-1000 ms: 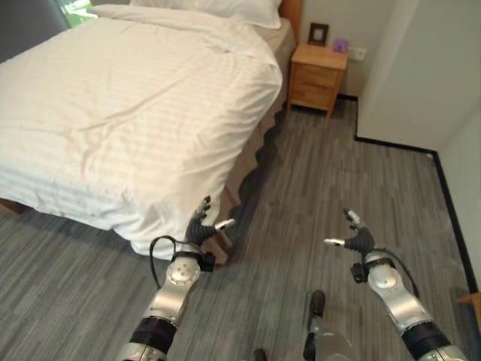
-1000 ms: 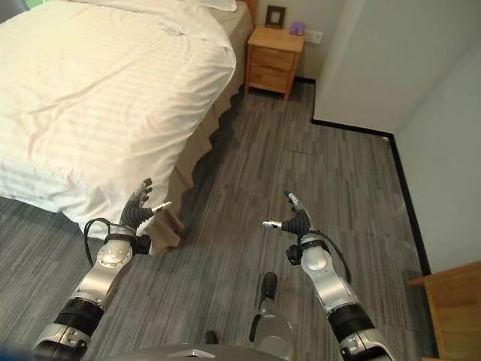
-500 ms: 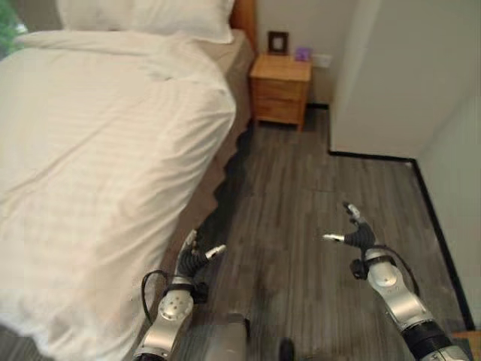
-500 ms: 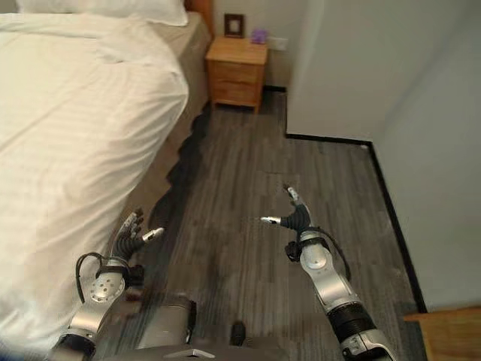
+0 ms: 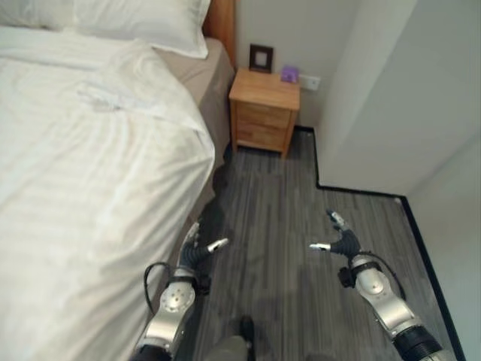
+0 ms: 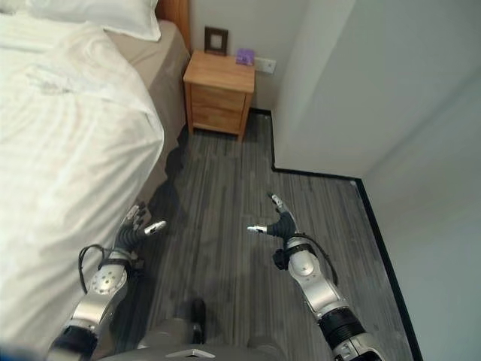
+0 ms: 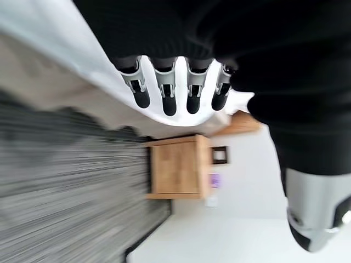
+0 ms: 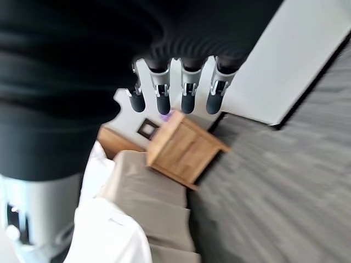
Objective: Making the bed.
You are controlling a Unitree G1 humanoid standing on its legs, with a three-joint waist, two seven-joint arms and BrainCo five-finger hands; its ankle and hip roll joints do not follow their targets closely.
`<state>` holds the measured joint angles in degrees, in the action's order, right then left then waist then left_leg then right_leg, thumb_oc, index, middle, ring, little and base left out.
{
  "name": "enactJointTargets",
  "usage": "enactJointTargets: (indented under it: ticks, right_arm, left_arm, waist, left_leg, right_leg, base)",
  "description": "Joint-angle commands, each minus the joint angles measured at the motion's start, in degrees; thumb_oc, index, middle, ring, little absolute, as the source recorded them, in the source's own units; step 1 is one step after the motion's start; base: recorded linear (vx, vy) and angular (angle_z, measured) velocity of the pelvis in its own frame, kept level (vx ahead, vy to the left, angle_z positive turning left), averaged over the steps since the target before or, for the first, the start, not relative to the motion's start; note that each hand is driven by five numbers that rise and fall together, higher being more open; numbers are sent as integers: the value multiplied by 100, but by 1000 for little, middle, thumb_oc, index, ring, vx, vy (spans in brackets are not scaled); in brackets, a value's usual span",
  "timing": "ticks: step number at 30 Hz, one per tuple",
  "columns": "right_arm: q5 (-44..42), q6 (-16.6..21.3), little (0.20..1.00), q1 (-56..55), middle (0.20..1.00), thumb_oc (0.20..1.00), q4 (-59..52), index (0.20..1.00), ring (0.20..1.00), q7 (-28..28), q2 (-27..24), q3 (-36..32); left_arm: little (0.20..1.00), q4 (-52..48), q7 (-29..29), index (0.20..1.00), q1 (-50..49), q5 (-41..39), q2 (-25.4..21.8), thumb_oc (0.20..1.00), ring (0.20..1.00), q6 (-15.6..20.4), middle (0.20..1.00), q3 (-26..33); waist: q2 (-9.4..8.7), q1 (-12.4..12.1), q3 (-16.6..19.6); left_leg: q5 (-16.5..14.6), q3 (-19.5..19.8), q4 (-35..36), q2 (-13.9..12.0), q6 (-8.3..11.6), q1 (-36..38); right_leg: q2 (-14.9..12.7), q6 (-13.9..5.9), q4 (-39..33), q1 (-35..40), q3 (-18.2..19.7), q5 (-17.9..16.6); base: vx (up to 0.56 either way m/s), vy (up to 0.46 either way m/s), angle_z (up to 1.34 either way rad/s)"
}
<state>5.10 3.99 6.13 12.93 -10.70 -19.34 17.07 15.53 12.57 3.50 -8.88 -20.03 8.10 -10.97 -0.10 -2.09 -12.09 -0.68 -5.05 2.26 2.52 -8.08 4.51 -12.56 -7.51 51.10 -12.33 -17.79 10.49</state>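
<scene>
bed (image 5: 214,83): takes up the whole left side, the beige mattress edge and skirt show along the side that faces the floor strip, wooden headboard at the far end

duvet (image 5: 83,195): white, faintly striped, spread over pretty much the whole bed and hanging down the near side; a bit rumpled up by the head end, where the top edge sits short of the pillow

floor (image 5: 278,226): grey wood-look planks, running between the bed and a white wall with black skirting

pillow (image 5: 143,22): white, lying at the head end against the headboard

nightstand (image 5: 263,111): light wood, tucked in the corner just beside the head of the bed

on the nightstand: small dark picture frame (image 5: 261,58) at the back, a little purple thing (image 5: 289,74) next to it, can't tell what it is

left hand (image 5: 197,252): low down right beside the hanging duvet edge, fingers (image 7: 166,93) straight-ish and relaxed, thumb out, holding nothing

right hand (image 5: 342,241): out over bare floor, well apart from the bed, fingers (image 8: 186,94) spread loose, thumb pointing inward, nothing in it either
</scene>
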Motion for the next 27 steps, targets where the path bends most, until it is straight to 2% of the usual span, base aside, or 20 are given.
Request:
enactJointTargets:
  ticks: [1,3,5,6,8,12,13,14,15,16,17,19,20,21,22,23,24,25,26,27]
  right_arm:
    - [41,267,1000,252,1000,1000,-141,1000,1000,-81,-79,-192]
    - [-45,260,1000,200,1000,1000,-166,1000,1000,-106,-33,-207]
    - [-64,236,1000,183,1000,1000,-185,1000,1000,-97,19,-210]
    - [-63,234,1000,181,1000,1000,-186,1000,1000,-97,18,-205]
    - [2,193,1000,27,1000,1000,-274,1000,1000,-39,63,-198]
    - [45,194,1000,-149,1000,1000,-236,1000,1000,91,19,-170]
    - [23,191,1000,-181,1000,1000,-113,1000,1000,140,-20,-121]
    - [19,210,1000,-176,1000,1000,-82,1000,1000,165,-52,-80]
    - [19,211,1000,-176,1000,1000,-82,1000,1000,165,-53,-79]
    - [-10,266,1000,-144,1000,1000,-95,1000,1000,171,-111,-8]
    - [-113,317,1000,-67,1000,1000,-231,1000,1000,126,-219,60]
    - [-136,322,1000,10,1000,1000,-259,1000,1000,139,-259,100]
    - [-126,275,1000,172,1000,1000,-239,1000,1000,116,-336,97]
    - [-37,256,1000,289,1000,1000,-259,1000,1000,109,-423,82]
    - [-7,283,1000,281,1000,1000,-255,1000,1000,101,-448,65]
    - [5,297,1000,266,1000,1000,-259,1000,1000,97,-467,34]
    - [80,319,1000,290,1000,1000,-211,1000,1000,32,-491,-17]
    - [80,323,1000,295,1000,1000,-206,1000,1000,29,-489,-12]
    - [171,305,1000,379,1000,1000,-196,1000,1000,-43,-550,-94]
    - [201,285,1000,384,1000,1000,-246,1000,1000,-63,-575,-120]
  left_arm:
    - [1000,-446,-25,1000,-138,-81,-333,1000,1000,251,1000,-16]
    - [1000,-490,-70,1000,-200,-69,-327,1000,1000,289,1000,39]
    - [1000,-452,-73,1000,-215,-80,-325,1000,1000,323,1000,199]
    - [1000,-450,-76,1000,-219,-81,-323,1000,1000,325,1000,204]
    - [1000,-374,-52,1000,-307,-5,-284,1000,1000,353,1000,403]
    - [1000,-275,-67,1000,-459,12,-212,1000,1000,381,1000,444]
    - [1000,-242,-24,1000,-585,-15,-173,1000,1000,398,1000,458]
    - [1000,-217,-35,1000,-648,-52,-145,1000,1000,414,1000,474]
    - [1000,-217,-35,1000,-648,-52,-144,1000,1000,414,1000,475]
    - [1000,-281,-50,1000,-711,-185,-95,1000,1000,417,1000,490]
    - [1000,-467,-94,1000,-723,-345,-155,1000,1000,458,1000,486]
    - [1000,-558,-112,1000,-733,-398,-159,1000,1000,490,1000,494]
    - [1000,-857,-112,1000,-688,-545,-185,1000,1000,539,1000,505]
    - [1000,-1198,-122,1000,-688,-666,-124,1000,1000,613,1000,588]
    - [1000,-1435,-135,1000,-701,-640,-95,1000,1000,697,1000,612]
    - [1000,-1573,-151,1000,-732,-635,-69,1000,1000,750,1000,624]
    - [1000,-1818,-82,1000,-736,-799,-40,1000,1000,822,1000,718]
    - [1000,-1826,-82,1000,-742,-800,-40,1000,1000,816,1000,723]
    - [1000,-2100,-55,1000,-657,-999,-115,1000,1000,888,1000,844]
    - [1000,-2264,-100,1000,-691,-1080,-124,1000,1000,886,1000,920]
  waist:
    - [-103,61,38]
    - [-140,182,50]
    - [-126,230,70]
    - [-101,224,67]
    - [5,287,105]
    - [-43,370,259]
    - [52,406,298]
    - [92,394,303]
    - [94,398,306]
    - [138,353,286]
    - [13,227,107]
    - [-64,160,68]
    - [-207,-26,-96]
    - [-224,-203,-201]
    - [-202,-250,-197]
    - [-204,-272,-174]
    - [-141,-249,-111]
    - [-153,-245,-120]
    - [-176,-183,-53]
    - [-216,-219,-27]
  left_leg:
    - [-112,-55,274,-356,572,21]
    - [-387,62,274,-373,712,317]
    - [-547,174,274,-465,820,482]
    - [-576,163,274,-495,829,506]
    - [-957,252,274,-751,989,1004]
    - [-1232,490,255,-872,1060,1451]
    - [-901,586,-316,-1140,1228,1479]
    - [-690,571,-755,-1235,1279,1282]
    - [-694,576,-763,-1237,1280,1273]
    - [-175,645,-1572,-1318,1347,916]
    - [440,862,-3356,-1252,1231,-64]
    - [416,737,-3682,-1260,1128,-267]
    - [154,445,-4138,-1174,1076,-778]
    - [-215,152,-3729,-962,1064,-1203]
    - [-373,-78,-3148,-872,1000,-1333]
    - [-337,-343,-2592,-823,953,-1370]
    - [-37,-1161,-1650,-825,983,-1414]
    - [-13,-1167,-1605,-807,982,-1384]
    - [6,-2110,-1437,-1049,1056,-1329]
    - [66,-2281,-1437,-1075,1023,-1345]
  right_leg:
    - [346,-160,-2753,641,49,-1170]
    - [452,-96,-4455,583,127,-1084]
    - [338,-153,-5420,401,324,-1347]
    - [380,-152,-5508,461,318,-1385]
    - [88,-295,-5610,-88,660,-1575]
    - [116,-263,-5609,244,845,-1757]
    - [264,-142,-5407,390,956,-1751]
    - [336,-73,-5411,507,917,-1686]
    - [337,-73,-5412,505,913,-1686]
    - [480,115,-5525,776,861,-1576]
    - [547,409,-5592,1156,750,-1370]
    - [576,497,-5610,1313,701,-1232]
    - [550,578,-5610,1592,669,-1057]
    - [575,513,-5610,1759,661,-882]
    - [616,467,-5610,1873,630,-786]
    - [647,449,-5610,1975,567,-699]
    - [799,458,-5610,2180,362,-446]
    - [787,456,-5610,2191,362,-443]
    - [909,476,-5610,2400,37,-223]
    - [952,483,-5606,2513,-95,-244]
  base:
    - [668,-166,130]
    - [656,-196,130]
    - [482,-153,133]
    - [596,-196,93]
    - [752,-256,133]
    - [630,-262,72]
    - [556,-277,39]
    - [552,-278,-9]
    - [266,-204,-48]
    - [385,-397,-80]
    - [537,-502,-48]
    - [407,-316,-35]
    - [481,-153,-61]
    - [621,-150,-50]
    - [443,5,-44]
    - [455,-36,-16]
    - [321,-46,27]
    - [452,-131,113]
    - [322,-121,121]
    - [562,-93,111]
